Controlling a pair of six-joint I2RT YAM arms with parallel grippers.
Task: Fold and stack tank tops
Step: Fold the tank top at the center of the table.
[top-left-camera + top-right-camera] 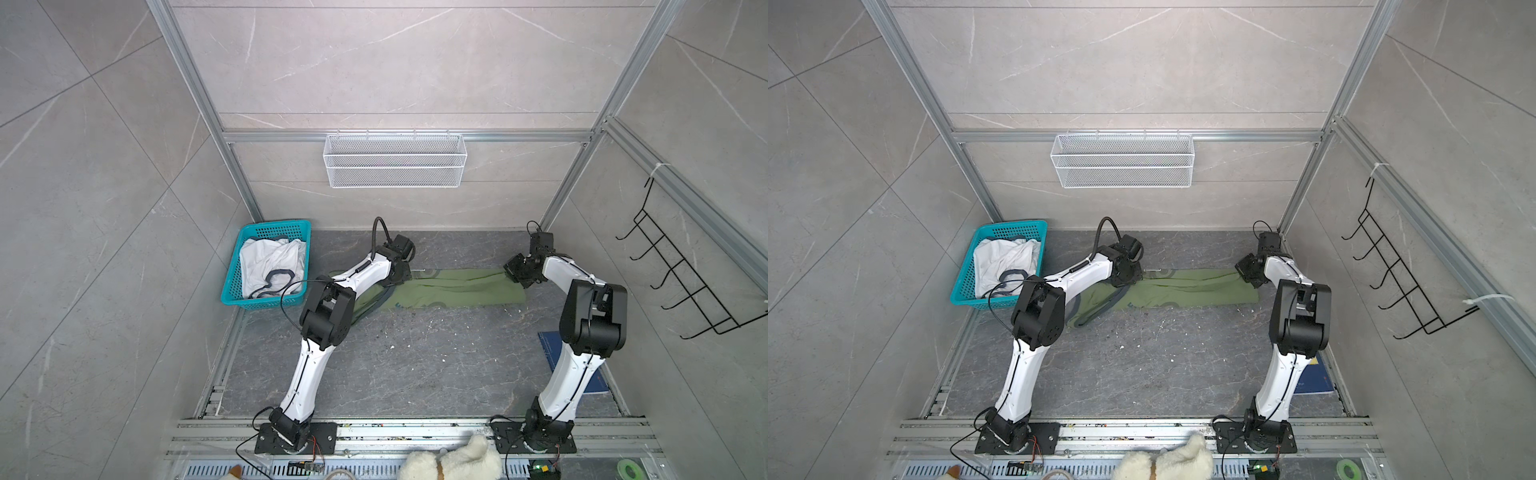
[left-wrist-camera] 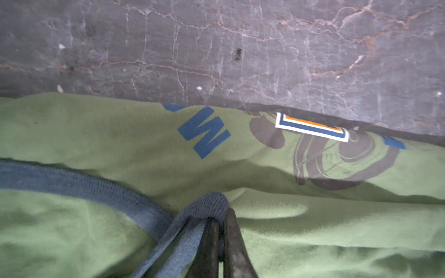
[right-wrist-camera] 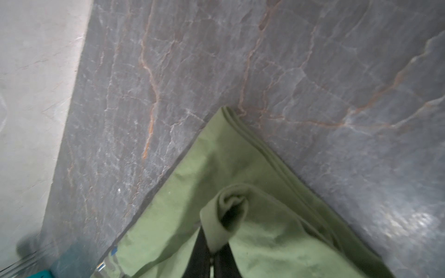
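— How's the light from above?
— Even and soft in both top views. The pale walls (image 1: 83, 208) are bright, with hardly any shadow on the desk (image 1: 415, 374). The wide lens makes the frame posts (image 1: 189, 83) lean outward.
— And the wrist views?
— Dimmer and softer. In the left one, a dark shadow lines the green top (image 2: 96, 125). In the right one the edges smear, glare sits on the desk, and the right claw (image 3: 213, 252) is out of focus.
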